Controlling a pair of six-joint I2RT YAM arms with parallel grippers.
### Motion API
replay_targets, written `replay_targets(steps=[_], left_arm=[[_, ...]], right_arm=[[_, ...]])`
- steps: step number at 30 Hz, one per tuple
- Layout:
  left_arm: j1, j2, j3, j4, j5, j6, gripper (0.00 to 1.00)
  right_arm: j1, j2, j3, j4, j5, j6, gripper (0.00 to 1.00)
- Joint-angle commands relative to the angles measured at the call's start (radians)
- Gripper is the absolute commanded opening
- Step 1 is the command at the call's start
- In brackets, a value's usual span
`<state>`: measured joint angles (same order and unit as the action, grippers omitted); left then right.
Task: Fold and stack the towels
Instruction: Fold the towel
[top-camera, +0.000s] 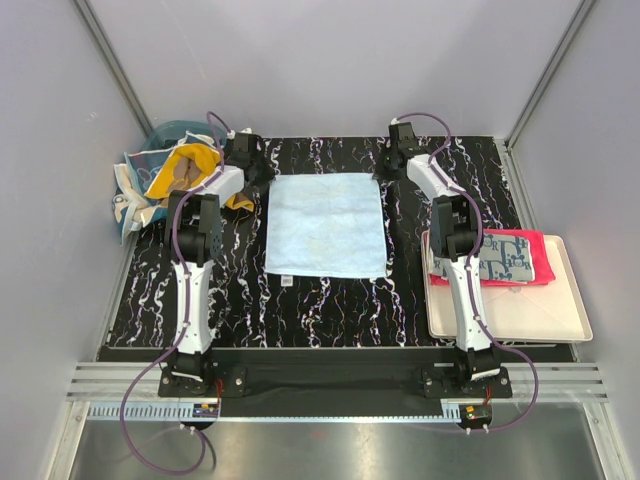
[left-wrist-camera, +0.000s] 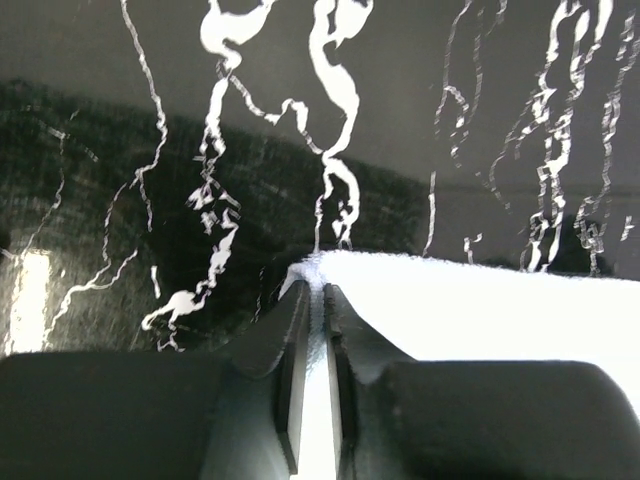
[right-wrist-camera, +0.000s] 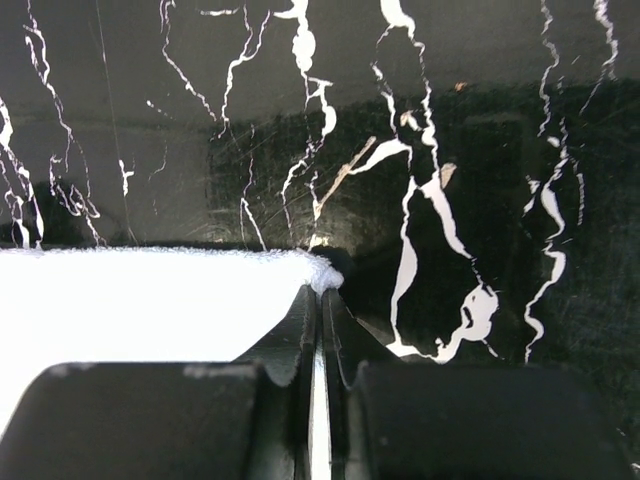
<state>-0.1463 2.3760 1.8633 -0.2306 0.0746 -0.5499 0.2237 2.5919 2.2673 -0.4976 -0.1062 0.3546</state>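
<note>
The upper right corner of the blue towel (top-camera: 325, 225) is pinched tight by right gripper and left gripper is closing on the upper left one, seemingly for folding.

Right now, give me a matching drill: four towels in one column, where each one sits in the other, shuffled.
Things:
1 blue towel
2 orange towel
3 red towel
4 grey towel

Places:
A on the tray, under another towel
B spread flat on the table
C spilling out of the basket
D on top of the red towel

Pairs: 1-B, 2-C, 3-A, 4-D
</note>
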Motion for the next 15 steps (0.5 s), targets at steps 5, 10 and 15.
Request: replay_targets(steps=[5, 10, 15], left_arm=[[0.017, -0.011, 0.019, 0.18, 0.073, 0.011, 0.07], [0.025, -0.043, -0.016, 0.275, 0.09, 0.016, 0.04], [0.031, -0.078, -0.059, 0.35, 0.12, 0.025, 0.0]], right_arm=[[0.005, -0.053, 0.023, 0.088, 0.036, -0.025, 0.04], [-0.006, -0.099, -0.031, 0.175, 0.036, -0.014, 0.03], [-0.014, -0.151, -0.061, 0.231, 0.028, -0.006, 0.02]])
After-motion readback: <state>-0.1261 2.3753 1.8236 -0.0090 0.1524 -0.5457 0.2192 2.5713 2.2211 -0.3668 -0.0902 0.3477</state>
